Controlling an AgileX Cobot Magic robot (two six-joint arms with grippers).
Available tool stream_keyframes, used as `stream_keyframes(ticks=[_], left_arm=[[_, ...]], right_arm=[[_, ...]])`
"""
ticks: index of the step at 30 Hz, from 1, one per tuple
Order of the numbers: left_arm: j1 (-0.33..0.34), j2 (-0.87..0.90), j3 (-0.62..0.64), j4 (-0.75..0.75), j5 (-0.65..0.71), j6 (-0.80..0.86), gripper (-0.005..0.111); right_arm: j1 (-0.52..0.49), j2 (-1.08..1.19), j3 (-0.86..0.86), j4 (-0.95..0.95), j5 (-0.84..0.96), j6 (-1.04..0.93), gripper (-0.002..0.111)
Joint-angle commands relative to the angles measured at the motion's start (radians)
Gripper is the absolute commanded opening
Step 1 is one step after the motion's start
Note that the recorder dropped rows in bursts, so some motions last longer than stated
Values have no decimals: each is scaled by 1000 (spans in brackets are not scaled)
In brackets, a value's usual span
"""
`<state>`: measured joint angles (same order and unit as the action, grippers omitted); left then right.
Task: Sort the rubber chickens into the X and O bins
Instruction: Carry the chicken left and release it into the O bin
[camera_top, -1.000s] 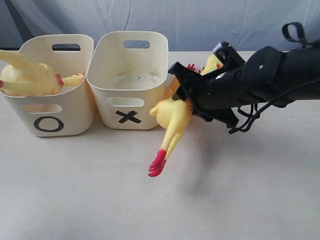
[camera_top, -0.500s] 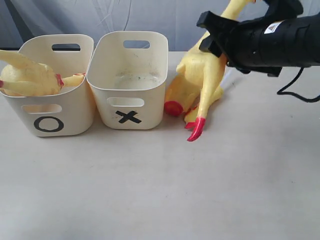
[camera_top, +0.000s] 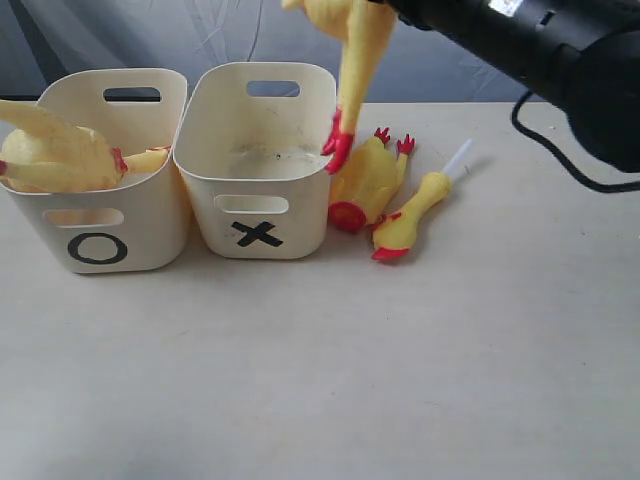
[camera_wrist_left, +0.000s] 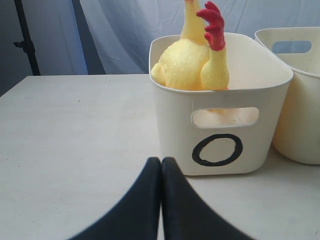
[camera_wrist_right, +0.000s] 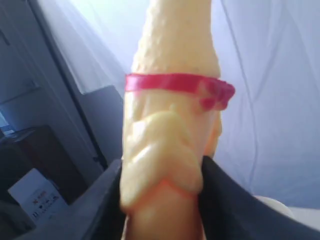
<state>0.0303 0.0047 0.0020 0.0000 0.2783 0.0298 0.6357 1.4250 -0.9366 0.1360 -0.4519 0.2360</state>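
over the right rim of the x bin (camera_top: 290, 215), the right gripper (camera_wrist_right: 162, 200) is clamped on a large rubber chicken (camera_top: 355, 60) whose red feet dangle at that rim, so letting go now may drop it outside or snag the wall.

Beige tabletop (camera_top: 300, 400); wrinkled grey-blue cloth backdrop (camera_top: 150, 30); black stand (camera_wrist_left: 22, 40).

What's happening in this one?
The right gripper is shut on a large rubber chicken, holding it high with its red feet dangling at the X bin rim. A second chicken sits in the O bin. A smaller chicken and a tube-fitted chicken lie on the table beside the X bin. The left gripper is shut, idle before the O bin.
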Motion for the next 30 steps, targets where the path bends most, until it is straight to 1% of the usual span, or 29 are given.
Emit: stream_keyframes(ticks=[1, 4, 7, 11, 13, 20, 23, 26, 30], left_arm=[[-5, -5, -2, -7, -9, -3, 0], [-5, -5, -2, -7, -9, -3, 0], [-5, -5, -2, -7, -9, -3, 0], [-5, -5, -2, -7, -9, -3, 0], [-5, -5, -2, -7, -9, -3, 0], [-5, -5, -2, -7, -9, -3, 0], [-5, -5, -2, -7, -9, -3, 0], [-5, -5, -2, -7, -9, -3, 0], [-5, -5, -2, -7, -9, -3, 0]], right_arm=[[50, 87, -102, -171, -67, 69, -1], [87, 160, -204, -276, -43, 127, -1], [115, 239, -310, -294, -24, 143, -1], [144, 321, -462, -342, 101, 143, -1], [157, 364, -530, -363, 125, 143, -1], [184, 522, -667, -363, 116, 189, -1], [184, 600, -707, -354, 54, 199, -1], [184, 673, -755, -352, -21, 267, -1], [186, 772, -838, -355, -28, 255, -1]])
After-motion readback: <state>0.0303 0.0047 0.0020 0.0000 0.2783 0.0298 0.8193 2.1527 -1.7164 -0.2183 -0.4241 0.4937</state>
